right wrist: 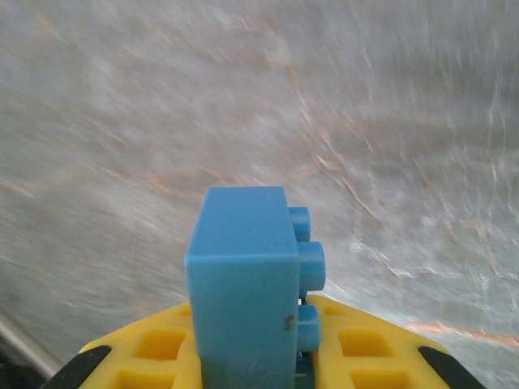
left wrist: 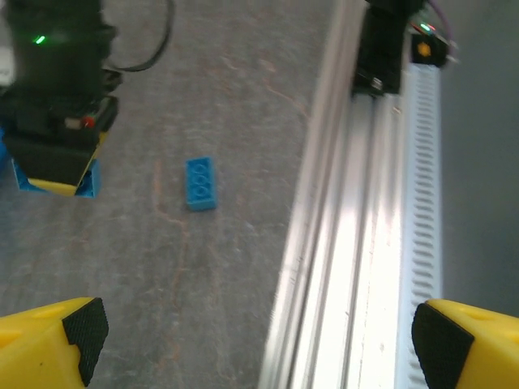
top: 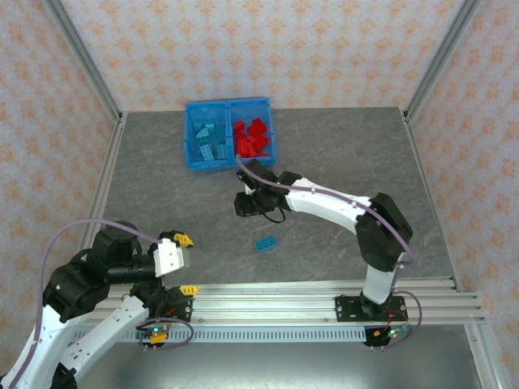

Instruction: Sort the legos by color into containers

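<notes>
Bin [top: 212, 165] is sorted by colour. Blue brick [right wrist: 243, 275] is clamped in right gripper [top: 246, 204]; second brick [top: 265, 243] left on table [top: 340, 154]; left gripper [left wrist: 263, 336] spread wide.

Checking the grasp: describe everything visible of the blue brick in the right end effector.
The light blue brick is smooth plastic, with round studs pointing sideways, so it stands on edge. A small dark speck marks its near face. The shut right end effector grips its lower part between yellow fingers.
</notes>
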Motion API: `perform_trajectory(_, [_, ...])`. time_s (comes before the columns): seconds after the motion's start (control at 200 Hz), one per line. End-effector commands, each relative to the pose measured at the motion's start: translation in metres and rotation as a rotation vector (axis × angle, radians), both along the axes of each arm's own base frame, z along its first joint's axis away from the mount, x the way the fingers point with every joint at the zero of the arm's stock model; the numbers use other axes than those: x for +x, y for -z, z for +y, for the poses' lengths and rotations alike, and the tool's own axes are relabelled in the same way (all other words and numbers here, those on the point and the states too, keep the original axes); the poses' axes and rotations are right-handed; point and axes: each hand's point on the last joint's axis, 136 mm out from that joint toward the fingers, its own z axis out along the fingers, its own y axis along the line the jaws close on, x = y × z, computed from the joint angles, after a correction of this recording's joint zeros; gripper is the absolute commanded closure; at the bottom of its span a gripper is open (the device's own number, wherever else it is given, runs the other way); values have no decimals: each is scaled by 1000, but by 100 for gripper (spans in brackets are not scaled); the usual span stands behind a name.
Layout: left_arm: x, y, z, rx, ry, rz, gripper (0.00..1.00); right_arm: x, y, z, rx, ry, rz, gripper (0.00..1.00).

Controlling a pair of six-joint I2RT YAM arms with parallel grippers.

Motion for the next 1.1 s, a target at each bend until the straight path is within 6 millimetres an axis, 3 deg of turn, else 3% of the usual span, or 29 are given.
perform_trajectory(0.0, [45,-41,14,-186,-342,-36,0,31,-57,26,168,123,-137,74])
perform_trajectory(0.115, [77,-53,56,-333,-754,12,0,64,-76,47,215,178,-225,74])
perform_trajectory(0.175, [87,-52,75,-397,-930,62,0,79,-78,64,217,177,-244,74])
perform_trajectory(0.275, [94,-42,88,-409,-1112,184,0,104,-69,91,185,180,-252,74])
perform_trajectory(0.495, [98,-21,108,-146,-1311,299,0,159,-34,132,181,219,-257,73])
perform_trajectory(0.616, [105,-27,109,-144,-1311,262,0,182,-19,150,202,223,-285,74])
perform_trajectory(0.791, [108,-25,111,-86,-1313,244,0,211,-12,148,256,287,-309,74])
perform_trajectory(1.091, [112,-20,117,-65,-1344,208,0,238,-9,137,303,330,-331,74])
